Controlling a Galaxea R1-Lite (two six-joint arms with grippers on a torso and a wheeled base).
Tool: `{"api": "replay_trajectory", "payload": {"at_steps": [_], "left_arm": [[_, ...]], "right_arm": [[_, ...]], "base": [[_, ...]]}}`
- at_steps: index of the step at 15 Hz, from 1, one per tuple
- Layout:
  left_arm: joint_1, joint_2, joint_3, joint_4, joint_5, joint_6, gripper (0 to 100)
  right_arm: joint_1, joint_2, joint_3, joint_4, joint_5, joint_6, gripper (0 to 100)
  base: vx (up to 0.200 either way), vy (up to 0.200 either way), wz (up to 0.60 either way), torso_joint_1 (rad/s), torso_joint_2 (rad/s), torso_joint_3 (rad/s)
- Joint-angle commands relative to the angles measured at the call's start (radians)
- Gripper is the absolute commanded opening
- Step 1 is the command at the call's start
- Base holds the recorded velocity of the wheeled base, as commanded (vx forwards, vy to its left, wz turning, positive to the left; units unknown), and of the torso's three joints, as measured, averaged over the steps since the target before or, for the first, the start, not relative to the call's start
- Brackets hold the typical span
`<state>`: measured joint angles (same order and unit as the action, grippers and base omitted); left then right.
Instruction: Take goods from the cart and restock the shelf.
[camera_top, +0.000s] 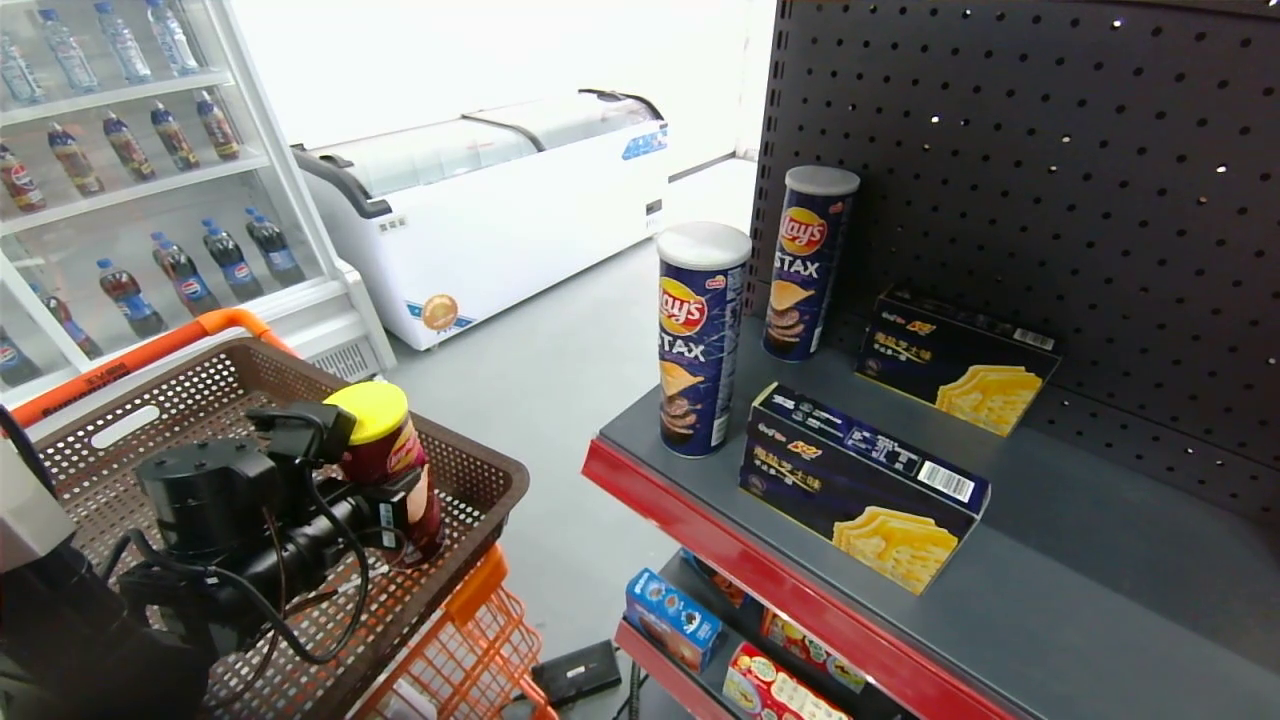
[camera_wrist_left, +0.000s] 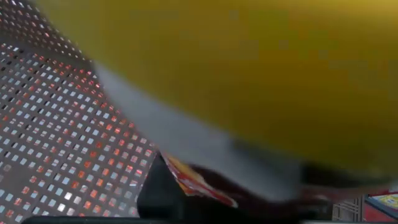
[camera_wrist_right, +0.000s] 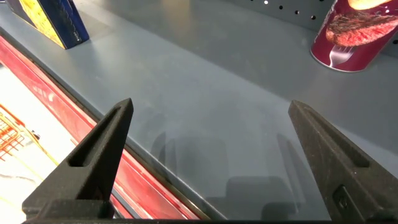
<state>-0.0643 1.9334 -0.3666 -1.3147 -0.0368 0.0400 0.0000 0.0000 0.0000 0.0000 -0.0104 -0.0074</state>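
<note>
can (camera_top: 398, 452) in left gripper (camera_top: 385, 475), yellow-lidded cylinder, perforated basket (camera_top: 492, 468)

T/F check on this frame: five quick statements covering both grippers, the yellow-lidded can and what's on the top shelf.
1. The left gripper is shut on the yellow-lidded can. True.
2. That can stands on the shelf. False: it is at the brown cart basket, in the gripper.
3. Two blue chip cans stand upright on the shelf. True.
4. The right gripper holds a box. False: it is open and empty above bare shelf surface.
5. The two cracker boxes are stacked. False: the front box and the rear box lie apart.
</note>
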Motion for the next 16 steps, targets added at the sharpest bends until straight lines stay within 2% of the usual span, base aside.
{"api": "replay_trajectory", "payload": {"at_steps": [1,3,5,7,9,10,11,14,16], "left_arm": [[-0.002,-0.031,-0.002,0.000,-0.002,0.023,0],[-0.003,-0.090,-0.018,0.022,-0.014,0.026,0],[-0.002,-0.152,-0.046,0.091,-0.044,0.026,0],[0.000,-0.243,-0.078,0.218,-0.107,0.024,0],[-0.002,-0.303,-0.086,0.284,-0.156,0.026,0],[-0.002,-0.353,-0.112,0.334,-0.221,0.024,0],[-0.002,-0.386,-0.135,0.373,-0.253,0.023,0],[-0.014,-0.493,-0.184,0.508,-0.308,0.021,0],[-0.039,-0.541,-0.176,0.538,-0.308,0.009,0]], "right_arm": [[0.000,0.000,0.000,0.000,0.000,0.000,100],[0.000,0.000,0.000,0.000,0.000,0.000,100],[0.000,0.000,0.000,0.000,0.000,0.000,100],[0.000,0.000,0.000,0.000,0.000,0.000,100],[0.000,0.000,0.000,0.000,0.000,0.000,100],[0.000,0.000,0.000,0.000,0.000,0.000,100],[0.000,0.000,0.000,0.000,0.000,0.000,100],[0.000,0.000,0.000,0.000,0.000,0.000,100],[0.000,0.000,0.000,0.000,0.000,0.000,100]], "base": [[0.000,0.000,0.00,0.000,0.00,0.000],[0.000,0.000,0.00,0.000,0.00,0.000],[0.000,0.000,0.00,0.000,0.00,0.000],[0.000,0.000,0.00,0.000,0.00,0.000],[0.000,0.000,0.00,0.000,0.00,0.000],[0.000,0.000,0.00,0.000,0.00,0.000],[0.000,0.000,0.00,0.000,0.00,0.000],[0.000,0.000,0.00,0.000,0.00,0.000],[0.000,0.000,0.00,0.000,0.00,0.000]]}}
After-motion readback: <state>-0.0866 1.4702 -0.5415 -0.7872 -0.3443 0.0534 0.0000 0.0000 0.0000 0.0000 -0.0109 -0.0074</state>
